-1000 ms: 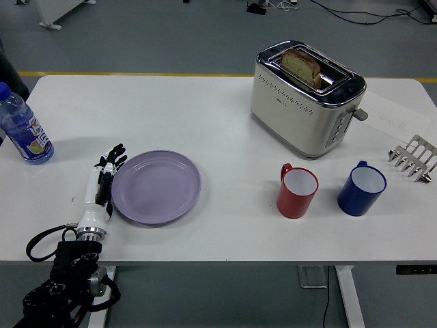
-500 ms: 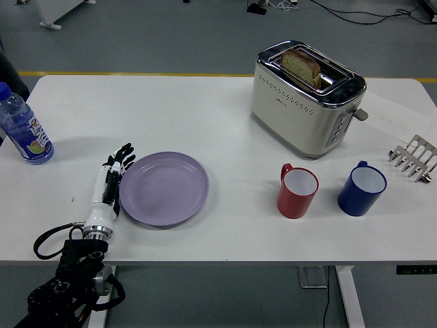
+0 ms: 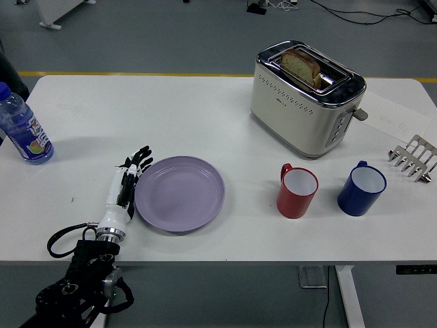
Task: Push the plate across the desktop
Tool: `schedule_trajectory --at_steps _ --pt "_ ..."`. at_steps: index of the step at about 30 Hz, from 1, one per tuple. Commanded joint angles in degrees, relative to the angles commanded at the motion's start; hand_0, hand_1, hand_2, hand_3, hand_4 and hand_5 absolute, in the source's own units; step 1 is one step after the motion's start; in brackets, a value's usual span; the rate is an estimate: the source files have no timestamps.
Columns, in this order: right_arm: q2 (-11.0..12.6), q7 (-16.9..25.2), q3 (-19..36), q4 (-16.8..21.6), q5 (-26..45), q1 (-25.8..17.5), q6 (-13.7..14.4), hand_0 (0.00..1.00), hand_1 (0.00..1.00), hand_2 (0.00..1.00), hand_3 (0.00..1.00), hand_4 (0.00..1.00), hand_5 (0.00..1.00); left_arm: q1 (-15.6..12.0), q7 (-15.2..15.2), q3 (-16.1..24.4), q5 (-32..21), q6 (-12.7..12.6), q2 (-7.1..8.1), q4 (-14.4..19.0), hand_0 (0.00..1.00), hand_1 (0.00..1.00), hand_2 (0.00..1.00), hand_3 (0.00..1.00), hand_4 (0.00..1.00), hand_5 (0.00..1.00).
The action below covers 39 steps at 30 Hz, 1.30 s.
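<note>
My left hand (image 3: 126, 188), fingers slightly bent and fanned apart, sits edge-on against the purple plate (image 3: 179, 193) near the table's near-left — push on carelessly and it strikes the red mug (image 3: 298, 190) (just right).

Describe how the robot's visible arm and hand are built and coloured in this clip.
The left hand has a white back and slim black fingers, joined by a silver metal wrist ring to a bulky black arm. A black cable loops out beside the wrist. No markings are legible.

The left hand (image 3: 126, 188) is showing a white back, black fingers (image 3: 141, 158), a silver wrist ring, and looping black cables on its black arm (image 3: 78, 283).
</note>
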State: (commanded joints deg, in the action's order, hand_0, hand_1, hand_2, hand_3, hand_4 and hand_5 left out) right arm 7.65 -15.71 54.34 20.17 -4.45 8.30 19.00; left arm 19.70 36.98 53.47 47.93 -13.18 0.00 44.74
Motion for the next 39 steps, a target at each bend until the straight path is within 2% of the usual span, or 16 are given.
schedule_trajectory --at_steps 15,27,33,39 --pt "-0.01 -0.77 1.08 0.1 -2.07 -0.64 0.2 0.542 0.532 0.634 0.659 0.478 0.582 0.47 0.0 -6.33 -1.89 -0.37 0.0 2.21 0.815 0.847 0.875 0.838 0.502 0.998" --pt "0.12 -1.25 1.66 0.17 -3.31 -0.99 0.25 0.542 0.532 0.633 0.658 0.478 0.58 0.44 0.0 -9.89 -2.86 -0.2 0.0 3.57 0.814 0.845 0.871 0.827 0.503 0.998" --pt "0.13 -1.12 1.55 0.13 -3.14 -0.94 0.18 0.541 0.531 0.634 0.658 0.479 0.577 0.68 0.0 -10.76 -2.9 -0.24 0.0 3.98 0.813 0.844 0.869 0.825 0.504 0.998" --pt "0.11 -0.79 1.05 0.1 -2.32 -0.7 0.12 0.541 0.532 0.634 0.659 0.478 0.576 1.0 0.0 -9.3 -2.31 -0.5 0.0 3.82 0.813 0.843 0.87 0.824 0.501 0.998"
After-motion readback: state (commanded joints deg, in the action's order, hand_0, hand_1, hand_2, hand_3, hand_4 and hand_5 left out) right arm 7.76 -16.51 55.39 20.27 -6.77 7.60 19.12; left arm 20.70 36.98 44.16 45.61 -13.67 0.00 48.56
